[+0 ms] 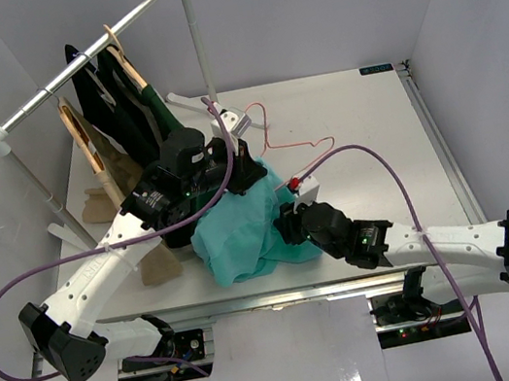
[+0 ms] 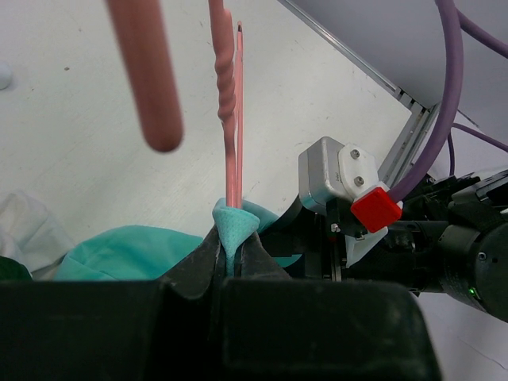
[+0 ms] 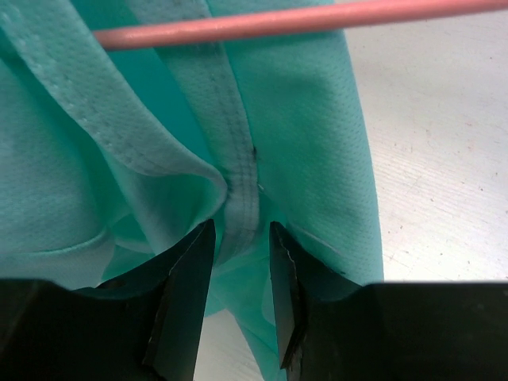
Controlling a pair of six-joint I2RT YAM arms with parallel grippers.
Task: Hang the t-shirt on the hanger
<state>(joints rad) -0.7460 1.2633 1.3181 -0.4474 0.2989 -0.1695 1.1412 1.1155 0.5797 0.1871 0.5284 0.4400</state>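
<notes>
Status check across three views. Found the t-shirt (image 1: 238, 238) heaped on the counter (image 1: 372, 130) by the middle of the near edge, slightly toward the left side, its upper folds held up between both arms. Found the hanger (image 1: 297, 142) up in the air just behind the heap, toward the counter's centre, with one end of the wire running into the cloth at the left gripper (image 1: 247, 174). Confirmed from the left wrist view: left gripper (image 2: 236, 252) closed tight, pinching a small peak of the t-shirt (image 2: 238, 226), with the hanger (image 2: 236, 119) wire rising straight out of that same pinch. Cannot tell whether the wire itself is clamped or only pressed against the cloth. Located the right gripper (image 1: 288, 222) on the heap's right flank, closer to the near edge than the left one. Confirmed from the right wrist view: right gripper (image 3: 238, 254) closing on a stitched band of the t-shirt (image 3: 317, 119), fingers (image 3: 186, 294) on either side of the band, not yet gripping it. Saw the hanger (image 3: 278, 20) wire crossing over the folds beyond the fingertips, on the camera's side of the fabric. Recorded a rail (image 1: 85, 67) over the far left corner, carrying wooden hangers (image 1: 75, 123) with a dark green garment (image 1: 147, 111) and a tan garment (image 1: 110, 167), both hanging beside the left arm.
</notes>
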